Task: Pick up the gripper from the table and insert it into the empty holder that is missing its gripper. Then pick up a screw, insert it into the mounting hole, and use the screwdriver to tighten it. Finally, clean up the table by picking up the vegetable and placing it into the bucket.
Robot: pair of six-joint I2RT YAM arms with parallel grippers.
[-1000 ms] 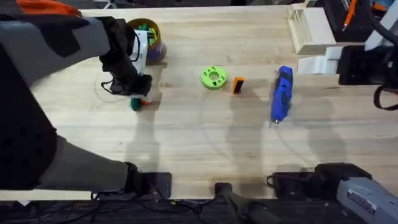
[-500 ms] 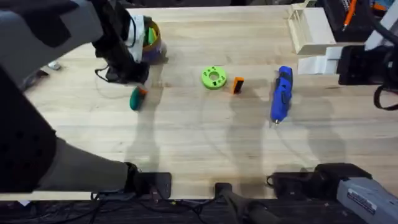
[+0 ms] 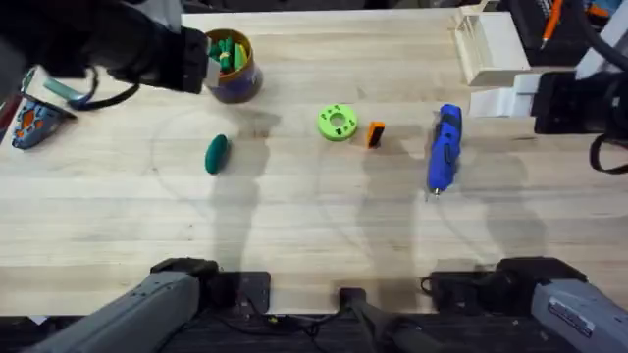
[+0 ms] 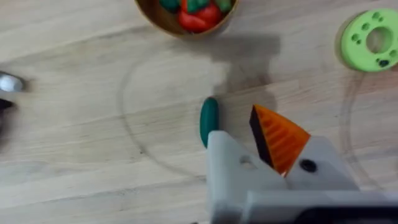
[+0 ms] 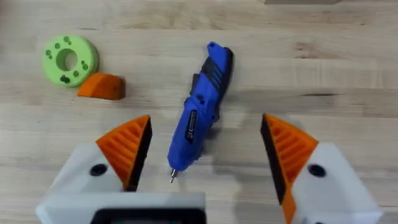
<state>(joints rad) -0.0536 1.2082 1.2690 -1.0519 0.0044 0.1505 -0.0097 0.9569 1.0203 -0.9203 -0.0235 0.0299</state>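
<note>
Table, overhead view, itemised.

One vegetable (image 3: 216,154), dark green, lying free on the wood at about 9 o'clock of table centre. One bucket (image 3: 234,67) at 11 o'clock, mustard rim, toy pieces inside; well apart from the vegetable.

One green disc (image 3: 337,123) with holes near centre. One gripper (image 3: 375,133), the loose orange tip, just beside the disc at its 3 o'clock. One screwdriver (image 3: 444,149), blue, at 3 o'clock, its metal tip toward the arm bases.

One empty holder (image 4: 231,163): the white finger mount on the left gripper (image 4: 258,146), beside its orange-tipped twin, which is closed up against it.

Right gripper (image 5: 205,146): two orange ribbed pads spread wide, over the screwdriver's tip, holding nothing.
</note>
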